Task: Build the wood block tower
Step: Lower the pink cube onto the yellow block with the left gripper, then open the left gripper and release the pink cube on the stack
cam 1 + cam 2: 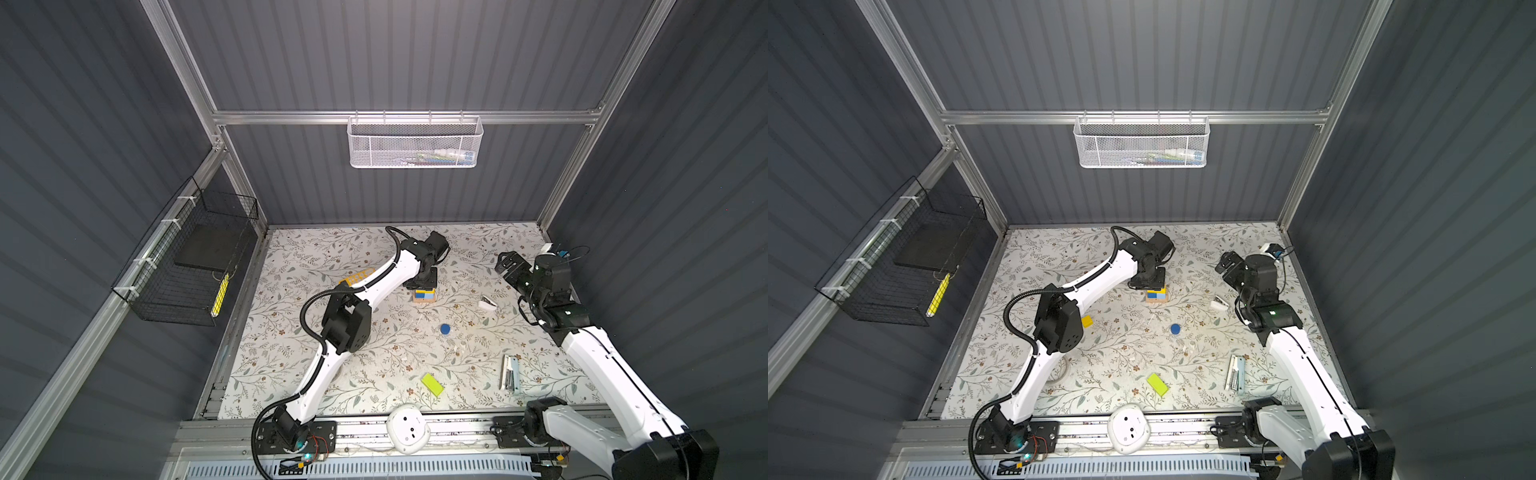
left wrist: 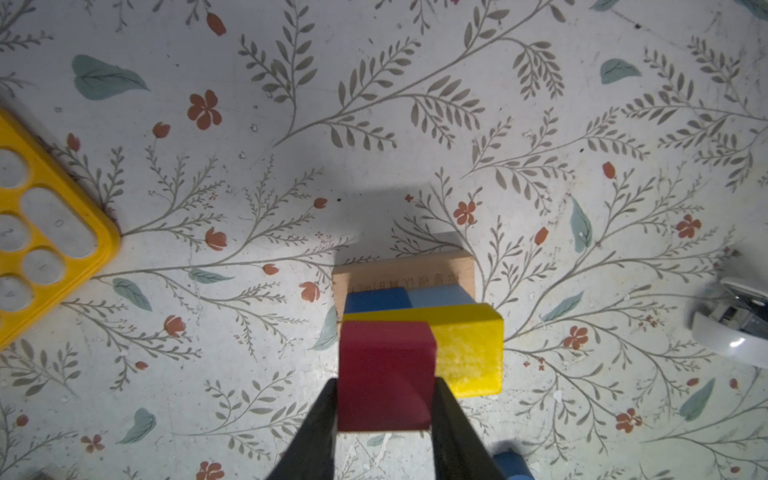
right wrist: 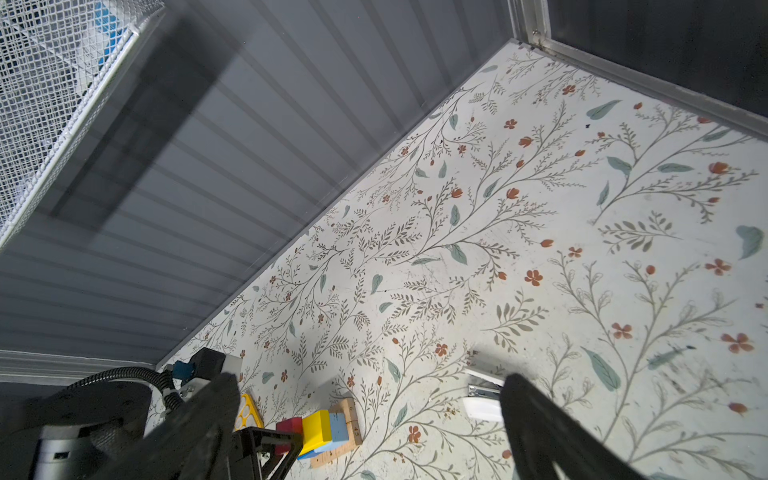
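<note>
While L end effector (image 2: pixel 386 386) pinches red cube (image 2: pixel 384 357) atop tower (image 2: pixel 467 347), R end effector (image 3: pixel 369 378) gapes.

Yellow calculator (image 1: pixel 357 277) lies at ten o'clock on the floral table (image 1: pixel 374 365); stapler (image 1: pixel 510 372) at four; white basket (image 1: pixel 414 143) hangs at twelve.

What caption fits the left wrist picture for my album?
Left gripper holds red cube over yellow bar, blue cube, tan bar.
</note>
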Controlling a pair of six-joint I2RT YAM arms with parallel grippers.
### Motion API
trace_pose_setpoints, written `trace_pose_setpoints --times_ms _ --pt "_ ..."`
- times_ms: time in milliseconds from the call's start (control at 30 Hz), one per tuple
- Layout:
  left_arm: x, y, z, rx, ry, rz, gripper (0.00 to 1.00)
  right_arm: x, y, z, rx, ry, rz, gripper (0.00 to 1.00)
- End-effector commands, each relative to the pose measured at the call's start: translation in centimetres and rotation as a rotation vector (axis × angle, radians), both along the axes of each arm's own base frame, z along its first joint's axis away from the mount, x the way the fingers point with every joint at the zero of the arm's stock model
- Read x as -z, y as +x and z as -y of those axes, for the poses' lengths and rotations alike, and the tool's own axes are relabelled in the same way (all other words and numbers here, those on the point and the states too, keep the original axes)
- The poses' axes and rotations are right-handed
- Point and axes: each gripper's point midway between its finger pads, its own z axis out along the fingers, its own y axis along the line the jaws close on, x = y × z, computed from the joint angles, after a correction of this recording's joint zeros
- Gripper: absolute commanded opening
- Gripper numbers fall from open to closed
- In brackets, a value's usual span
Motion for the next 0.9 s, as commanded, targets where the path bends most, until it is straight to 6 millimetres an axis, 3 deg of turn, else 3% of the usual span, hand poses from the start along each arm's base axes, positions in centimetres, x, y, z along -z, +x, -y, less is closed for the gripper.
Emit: trace_pose_setpoints --times_ms 0,867 --pt "-2.07 -0.35 0.09 -0.005 -0.032 0.019 0.38 0.26 0.20 0.02 0.004 0.011 0.001 0.99" --pt "-2.66 -0.49 0.08 -0.007 -0.044 0.027 0.37 0.38 0.31 -0.14 -0.002 0.018 -0.003 0.99"
